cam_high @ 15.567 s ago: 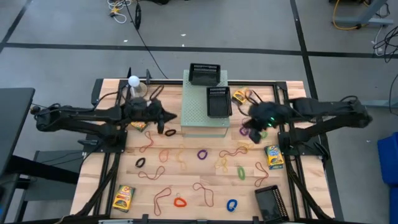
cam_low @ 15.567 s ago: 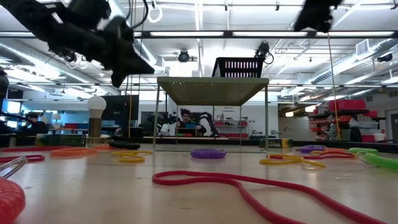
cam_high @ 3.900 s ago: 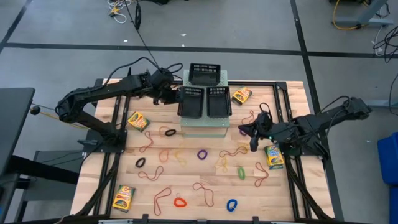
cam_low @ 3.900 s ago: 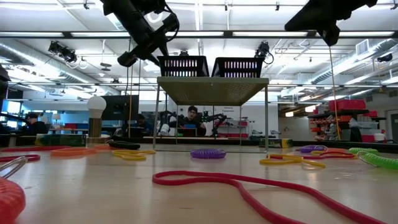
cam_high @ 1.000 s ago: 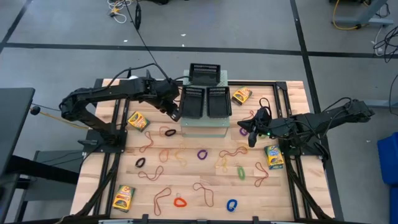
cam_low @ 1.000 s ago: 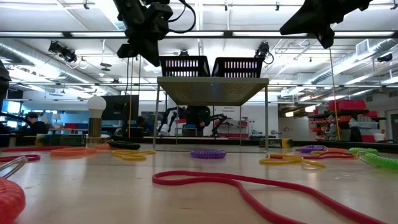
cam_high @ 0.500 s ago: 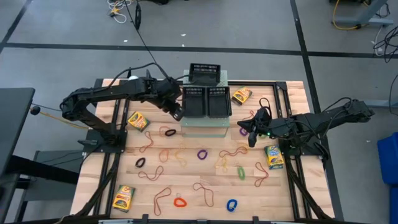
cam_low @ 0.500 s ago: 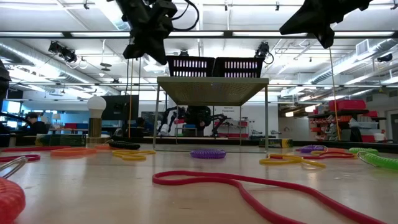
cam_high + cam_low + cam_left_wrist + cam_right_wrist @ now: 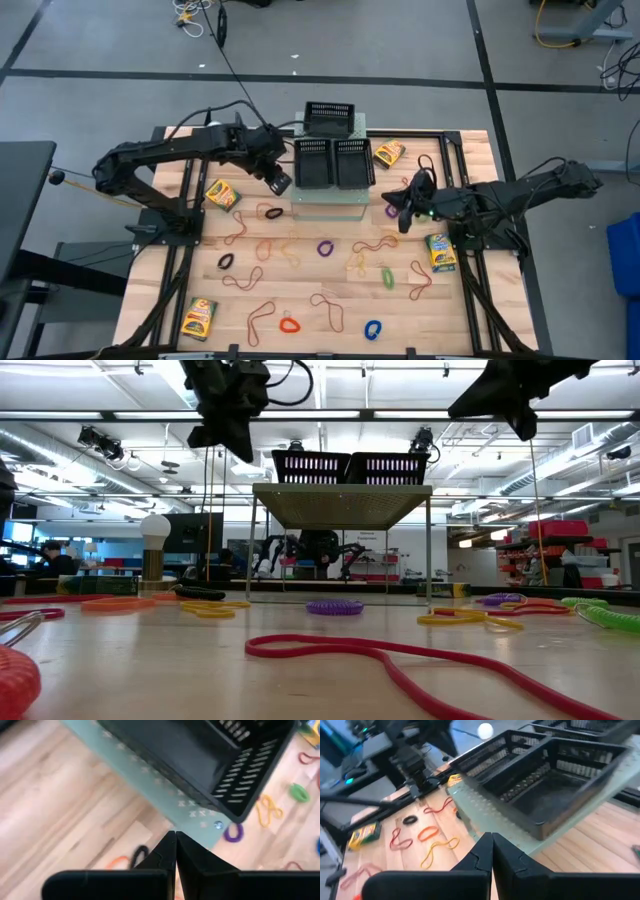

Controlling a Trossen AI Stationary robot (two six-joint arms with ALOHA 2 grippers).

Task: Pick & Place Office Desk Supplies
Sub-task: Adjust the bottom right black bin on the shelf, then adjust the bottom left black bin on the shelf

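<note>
While both claws are pinched together and empty, the left gripper (image 9: 281, 184) stays up beside the black mesh trays (image 9: 313, 163), and the right gripper must next move in to their right side

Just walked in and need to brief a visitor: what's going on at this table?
Two robot arms are sorting desk supplies, but neither holds anything now. The left pincer, shut, hangs beside the black mesh trays that sit side by side on the pale-green perforated box. The right pincer, also shut, hovers right of that box. Rubber bands, small loops and crayon boxes lie scattered on the table.
</note>
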